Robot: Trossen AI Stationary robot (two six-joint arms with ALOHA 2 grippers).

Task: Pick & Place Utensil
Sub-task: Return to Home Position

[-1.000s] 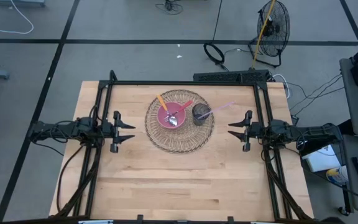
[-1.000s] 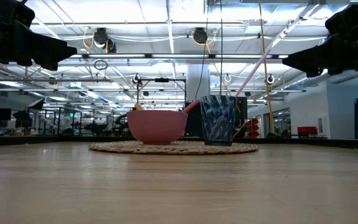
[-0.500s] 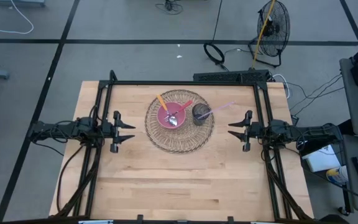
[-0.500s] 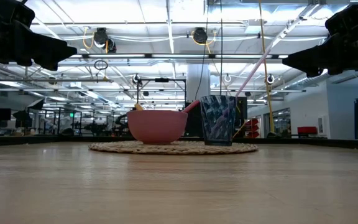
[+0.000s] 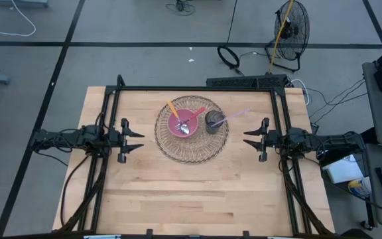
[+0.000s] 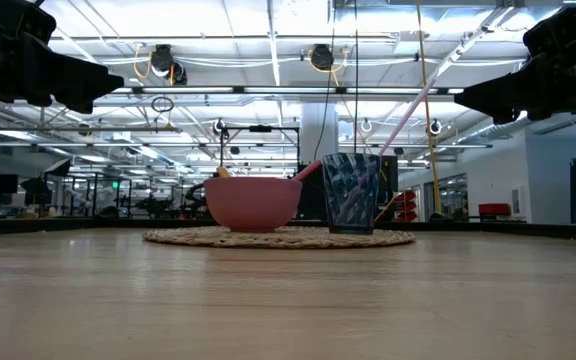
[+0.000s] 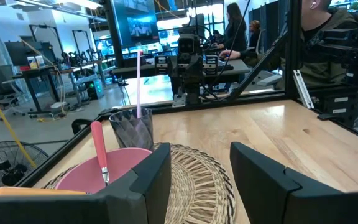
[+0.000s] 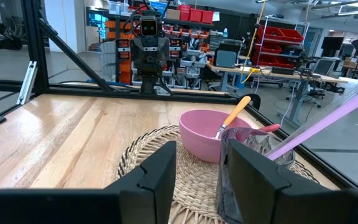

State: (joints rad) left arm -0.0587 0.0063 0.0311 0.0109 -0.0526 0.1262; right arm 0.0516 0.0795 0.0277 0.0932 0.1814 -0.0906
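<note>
Pink straw (image 5: 234,115) in blue cup (image 5: 213,121) beside pink bowl (image 5: 172,126) on woven mat (image 5: 191,149), unmoved this past second; left gripper (image 5: 140,140) and right gripper (image 5: 247,139) parked spread open, empty, task likely finished.

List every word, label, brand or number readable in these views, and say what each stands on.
No text can be read anywhere.
Large wall screen behind the table, left wrist view: bright content, too blurred to read.
Pink plastic bowl, blue ribbed cup, round woven mat, wooden table: no print shows.
</note>
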